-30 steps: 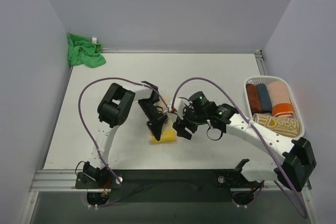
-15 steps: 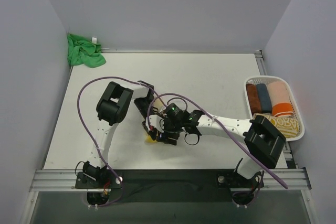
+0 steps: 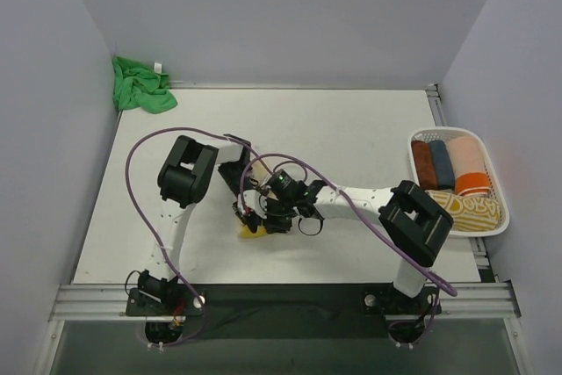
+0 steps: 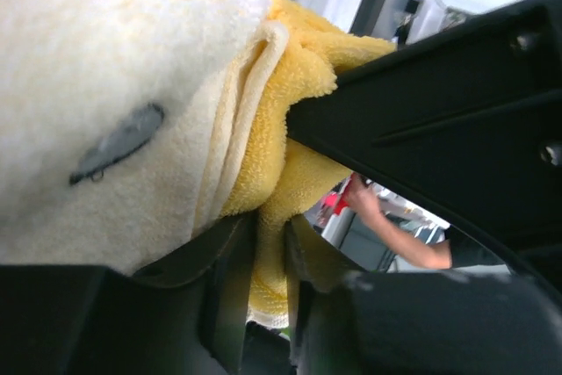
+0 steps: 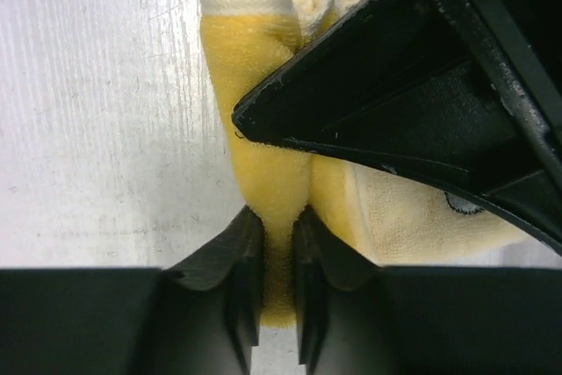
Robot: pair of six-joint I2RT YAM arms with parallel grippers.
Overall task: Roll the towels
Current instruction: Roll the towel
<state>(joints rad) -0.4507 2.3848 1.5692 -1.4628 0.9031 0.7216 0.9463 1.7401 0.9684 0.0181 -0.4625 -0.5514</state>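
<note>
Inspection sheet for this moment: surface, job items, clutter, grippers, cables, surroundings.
Surface: white table, faint scratches.
Job's things: yellow towel bunched mid-table; green towel crumpled at the far left corner, unrolled.
Clutter: white basket at the right edge, holding rolled towels.
Grippers: left gripper and right gripper each pinch a fold of the yellow towel.
Cables: purple cables loop over both arms, off the towels.
Surroundings: plain grey walls; a person's arm in the left wrist background.

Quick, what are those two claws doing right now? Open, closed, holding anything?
The left gripper is closed, pinching the yellow towel.
The right gripper is closed too, pinching the same towel.
</note>
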